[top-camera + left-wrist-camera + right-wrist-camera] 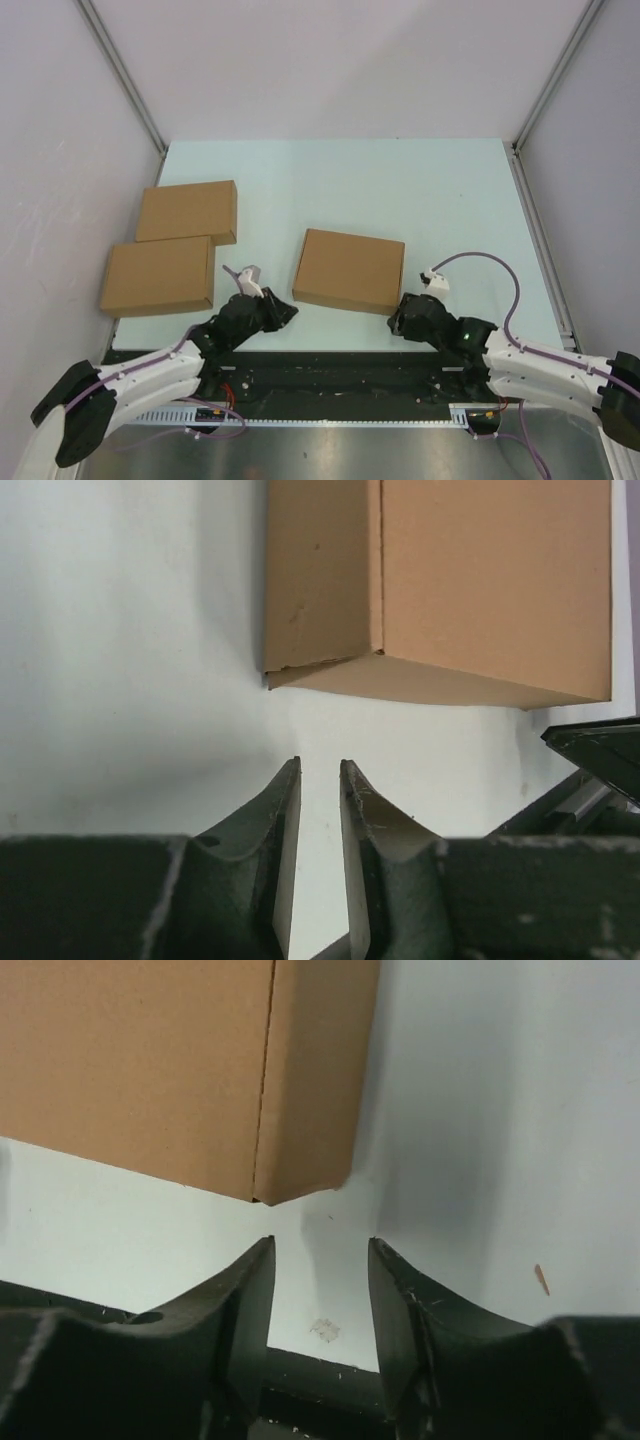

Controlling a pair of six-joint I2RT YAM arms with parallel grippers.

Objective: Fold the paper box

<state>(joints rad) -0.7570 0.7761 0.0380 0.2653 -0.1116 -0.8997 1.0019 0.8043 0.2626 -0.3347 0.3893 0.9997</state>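
Note:
The paper box (350,270) lies closed and flat in the middle of the pale table, a plain brown cardboard mailer. My left gripper (285,313) sits low just off its near left corner. In the left wrist view that gripper (320,763) has a narrow gap holding nothing, and the box (450,580) lies a short way ahead, untouched. My right gripper (398,318) rests beside the near right corner. The right wrist view shows it (322,1240) open wider, with only table between the fingers and the box corner (180,1070) just beyond the tips.
Two more closed brown boxes lie at the left, one farther back (187,211) and one nearer (158,277), slightly overlapping. The table's dark near edge (330,365) runs right behind both grippers. White walls enclose the table on three sides.

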